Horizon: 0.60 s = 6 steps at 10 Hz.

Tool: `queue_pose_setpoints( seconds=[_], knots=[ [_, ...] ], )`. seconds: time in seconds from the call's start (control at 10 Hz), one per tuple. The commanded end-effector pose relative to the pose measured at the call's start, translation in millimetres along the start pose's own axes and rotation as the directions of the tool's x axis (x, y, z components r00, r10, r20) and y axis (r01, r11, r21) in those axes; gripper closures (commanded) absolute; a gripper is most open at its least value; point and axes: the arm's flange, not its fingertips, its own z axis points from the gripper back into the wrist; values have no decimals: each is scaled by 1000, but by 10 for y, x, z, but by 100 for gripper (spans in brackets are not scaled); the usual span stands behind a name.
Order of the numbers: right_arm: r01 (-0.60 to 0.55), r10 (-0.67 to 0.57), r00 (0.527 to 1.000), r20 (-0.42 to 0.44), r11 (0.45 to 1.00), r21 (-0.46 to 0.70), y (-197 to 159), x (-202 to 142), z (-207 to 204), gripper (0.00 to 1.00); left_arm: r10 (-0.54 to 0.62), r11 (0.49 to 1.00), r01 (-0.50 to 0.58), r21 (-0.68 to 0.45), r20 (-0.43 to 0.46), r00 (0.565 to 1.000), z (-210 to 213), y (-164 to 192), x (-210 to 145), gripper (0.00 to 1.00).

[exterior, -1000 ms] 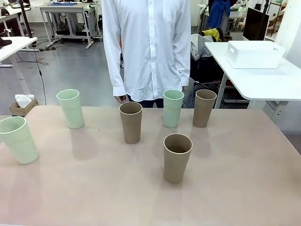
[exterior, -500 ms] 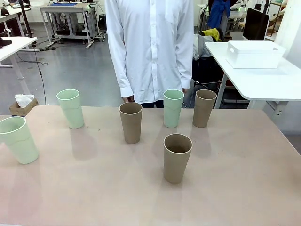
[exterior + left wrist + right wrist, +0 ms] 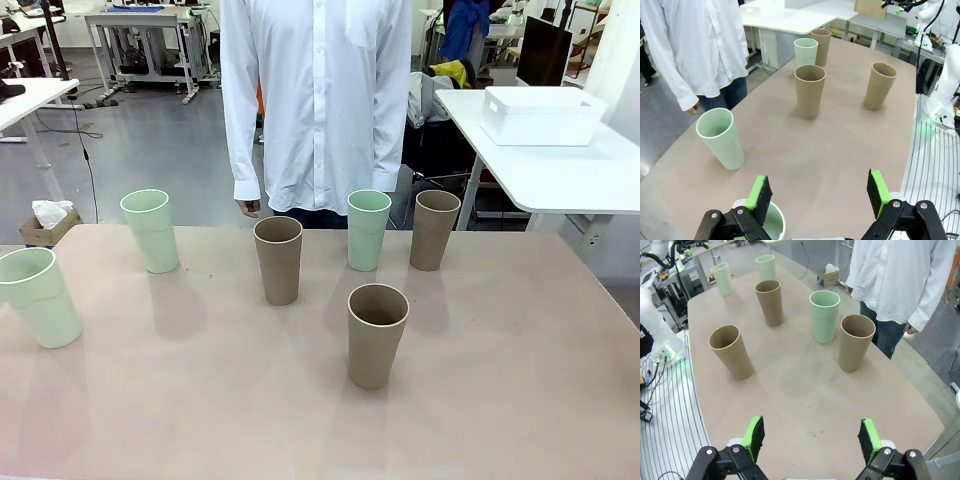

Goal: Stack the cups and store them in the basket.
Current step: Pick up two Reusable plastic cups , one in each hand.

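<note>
**Left gripper** (image 3: 819, 196): jaws wide apart, nothing between them. It hovers over the robot's left end of the table (image 3: 840, 145). Just below one green pad (image 3: 760, 194) is the rim of the nearest mint cup (image 3: 771, 226). A second mint cup (image 3: 721, 137) stands farther out, near the table's far edge.

**Right gripper** (image 3: 811, 438): jaws also apart and empty, over bare tabletop. The front brown cup (image 3: 731, 351) and the far-right brown cup (image 3: 857, 341) are the closest to it, both a little way off.

**Layout:** six cups, all upright, mouths up, none touching or nested.
- The middle brown cup (image 3: 279, 258) and the third mint cup (image 3: 368, 230) stand toward the far edge.
- The person stands behind that edge, one hand (image 3: 248, 207) hanging clear of the cups.
- The basket (image 3: 540, 115) is on a separate white table off to the robot's right, well apart from every cup.

**Handling (judgement):**
- The cups look thin-walled, stiff and light.
- The matte skin should give the pads fair grip.
- Tall, empty and narrow-footed, so a sideways nudge would likely tip one.
- The taper means a squeeze low on the wall may push the cup out of the jaws.
- Better to hold high, either just under the rim or pinching the rim with one finger inside.
- A high hold leaves the lower body free to drop into the next cup.
</note>
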Motion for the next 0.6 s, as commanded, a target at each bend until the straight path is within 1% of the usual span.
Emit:
queue_pose_setpoints(
  seconds=[0.0, 0.2, 0.3, 0.4, 0.5],
  knots=[
    [-2, 2, 1000, -14, 1000, 31, -210, 169, -111, 0, 14, 999, -15, -32, -20, 1000, -35, 204, 29, 0],
    [-19, 22, 1000, -15, 988, 152, -542, 419, -294, 0, -6, 997, 4, -79, -24, 1000, 93, 498, 55, 0],
    [-25, 27, 1000, -6, 976, 218, -707, 501, -393, 0, -26, 997, 25, -77, -15, 1000, 204, 683, 31, 0],
    [-36, 34, 999, 13, 958, 283, -854, 562, -542, 0, -34, 992, 34, -119, 2, 999, 313, 840, -46, 0],
    [-41, 29, 999, 43, 943, 329, -982, 556, -701, 0, -43, 990, 46, -133, 25, 999, 406, 993, -172, 0]
  ],
)
